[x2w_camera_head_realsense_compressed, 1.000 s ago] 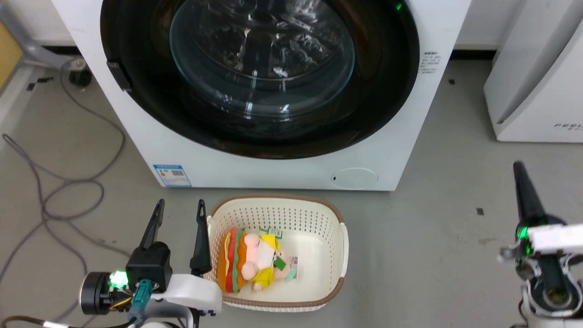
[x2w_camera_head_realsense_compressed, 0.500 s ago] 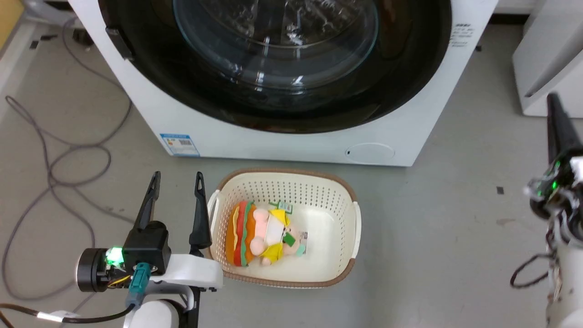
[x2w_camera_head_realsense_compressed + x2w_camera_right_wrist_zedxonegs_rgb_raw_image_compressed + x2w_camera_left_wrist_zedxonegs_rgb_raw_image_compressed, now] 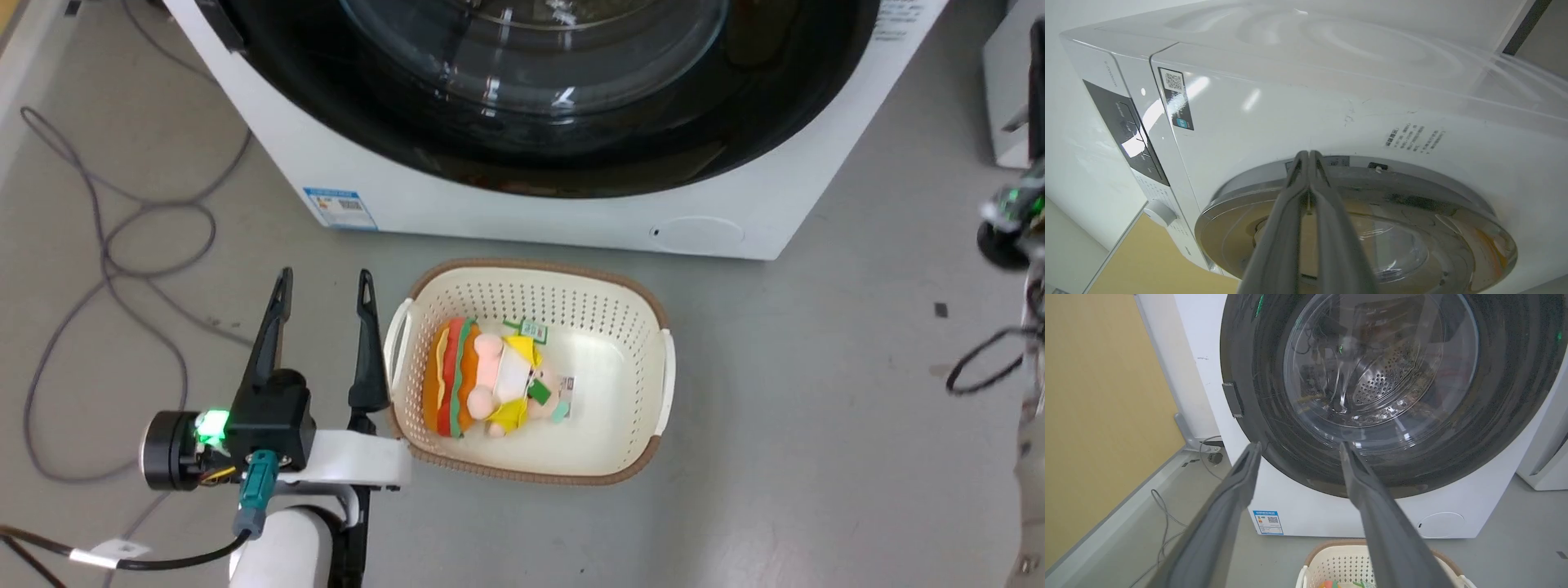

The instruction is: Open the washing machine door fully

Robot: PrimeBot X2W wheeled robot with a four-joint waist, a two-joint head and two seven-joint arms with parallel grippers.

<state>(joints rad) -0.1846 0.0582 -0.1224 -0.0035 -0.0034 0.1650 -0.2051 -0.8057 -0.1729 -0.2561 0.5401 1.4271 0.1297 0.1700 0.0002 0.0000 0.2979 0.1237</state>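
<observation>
Currently found the washing machine door (image 3: 1257, 396) apparently slightly ajar. Counted two grippers: left gripper (image 3: 323, 275) spread, parked beside the basket (image 3: 663, 384), seemingly clear of the swing; right gripper (image 3: 1308, 154) pressed together, empty, pointed at the door's rim, probably for prying. Counted one basket, one plush toy (image 3: 490, 384).
</observation>
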